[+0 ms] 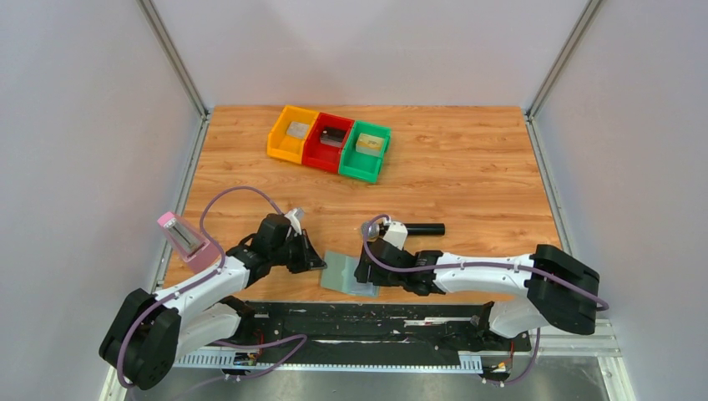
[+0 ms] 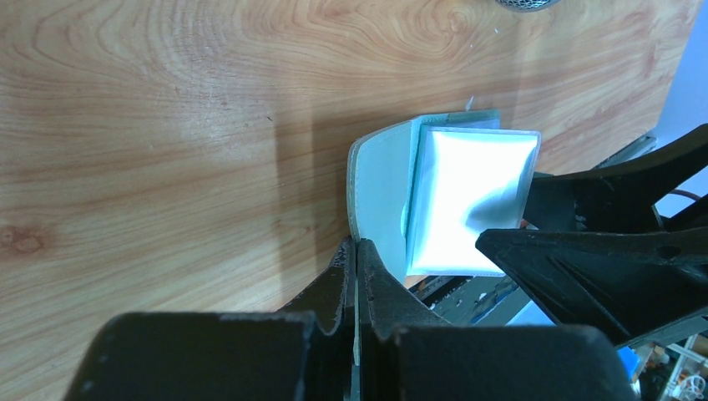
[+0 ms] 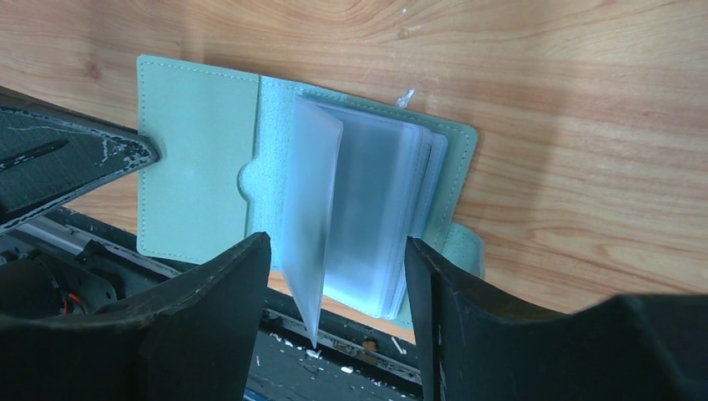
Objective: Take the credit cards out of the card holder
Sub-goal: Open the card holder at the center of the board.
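**Top view.** The card holder (image 1: 344, 274) lies open at the middle of the near edge of the table (image 1: 467, 175). The left gripper (image 1: 316, 261) touches its left side. The right gripper (image 1: 365, 274) hangs over its right half. A black microphone (image 1: 417, 228) lies just beyond the right gripper. The coloured bins (image 1: 321, 164) stand in a row by the far edge, well apart from the holder. Each holds a small flat item, too small to name.

**Left wrist view.** The left jaws are fully closed, and the tips meet at the edge of the holder's panel, which curls up there. I cannot tell whether a sliver of panel is nipped or only pressed. The clear sleeves (image 2: 467, 200) glare white.

**Right wrist view.** The right jaws stand apart, one on either side of the sleeve stack, gripping nothing. One sleeve stands up out of the stack, beside one finger. No credit cards are clearly seen; the sleeves are cloudy, so their contents are unconfirmed.

**Risks (judgement).**
- The sleeves are thin and floppy, so closing here may catch several at once or bend one without reaching a card.
- The left contact is only at the panel's edge. A pull on the sleeves could slip the holder free and drag it off the near edge, where it already sits.
- Glare on the plastic hides where a card begins, so a pinch could fall on the wrong spot.
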Tool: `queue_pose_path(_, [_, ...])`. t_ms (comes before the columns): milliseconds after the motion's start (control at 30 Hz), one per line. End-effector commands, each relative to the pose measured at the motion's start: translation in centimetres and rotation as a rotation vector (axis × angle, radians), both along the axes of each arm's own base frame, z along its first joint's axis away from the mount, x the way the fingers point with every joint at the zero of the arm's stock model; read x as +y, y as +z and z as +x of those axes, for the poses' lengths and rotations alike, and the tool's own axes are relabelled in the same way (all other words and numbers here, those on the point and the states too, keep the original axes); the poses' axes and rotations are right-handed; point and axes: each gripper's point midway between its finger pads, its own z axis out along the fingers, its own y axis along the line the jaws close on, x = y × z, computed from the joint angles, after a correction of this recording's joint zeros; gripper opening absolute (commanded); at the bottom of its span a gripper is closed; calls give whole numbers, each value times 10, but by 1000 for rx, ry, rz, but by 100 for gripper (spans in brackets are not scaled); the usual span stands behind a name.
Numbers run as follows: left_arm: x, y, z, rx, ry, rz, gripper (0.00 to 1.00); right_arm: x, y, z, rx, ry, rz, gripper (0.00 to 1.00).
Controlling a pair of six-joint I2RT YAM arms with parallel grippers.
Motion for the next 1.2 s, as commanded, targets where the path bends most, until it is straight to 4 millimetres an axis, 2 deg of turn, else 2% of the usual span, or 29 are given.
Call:
queue_pose_path(0, [-2,2,2,-20,1,-12,0,9,7,10,-24,-26,25,61])
queue_pose_path(233, [-2,2,1,-18,-3,-12,0,17,9,12,-31,-7,40,58])
queue_pose_path(367, [-3,2,1,-20,-6,-13,0,26,20,14,-64,35,88,52])
queue_pose_path(867, [-6,0,0,-10,-22,-22,0,62,55,10,-132,181,250,41])
queue_pose_path(1167, [-5,2,-1,-14,-19,-19,0,70,59,5,-145,231,284,35])
